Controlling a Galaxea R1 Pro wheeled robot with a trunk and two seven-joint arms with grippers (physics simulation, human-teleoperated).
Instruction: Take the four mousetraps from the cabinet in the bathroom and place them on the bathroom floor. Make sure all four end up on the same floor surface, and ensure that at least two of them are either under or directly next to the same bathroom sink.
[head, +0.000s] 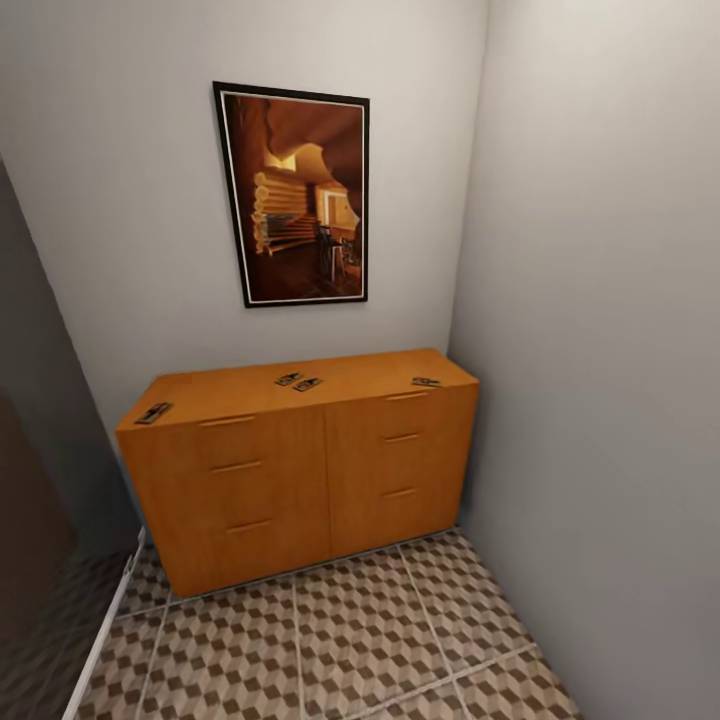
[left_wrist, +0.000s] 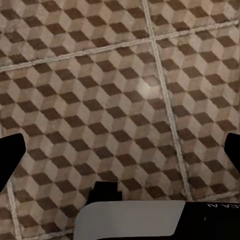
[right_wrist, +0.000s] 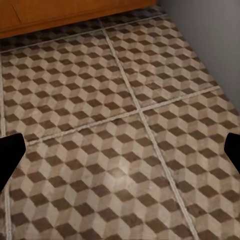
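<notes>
You're facing the orange-brown cabinet (head: 300, 470) in a corner, framed picture (head: 292, 195) hanging on the wall above it. Four mousetraps are lying flat on its top, not in the drawers: one at the left front corner (head: 154, 413), two just beside each other near the middle (head: 288, 379) (head: 307, 384), one near the right end (head: 426, 382). All four are still up there, none on the bathroom floor (head: 340, 640) yet.

Left gripper (left_wrist: 120, 150) is hanging over bare cube-pattern tile, fingers spread wide to both edges of the wrist view, nothing between them. Right gripper (right_wrist: 120, 150) is likewise wide open and empty, looking at tile with the cabinet base and the grey wall at the far edge.

Handling guess: the traps are looking light, stiff and very thin, wood board with wire on top, so they're likely sliding on the smooth top if you're nudging them. You're probably best pinching across the board's short edges from above, staying off the wire parts. The left corner trap is sitting close to the edge, so that one is looking easiest to take first.
</notes>
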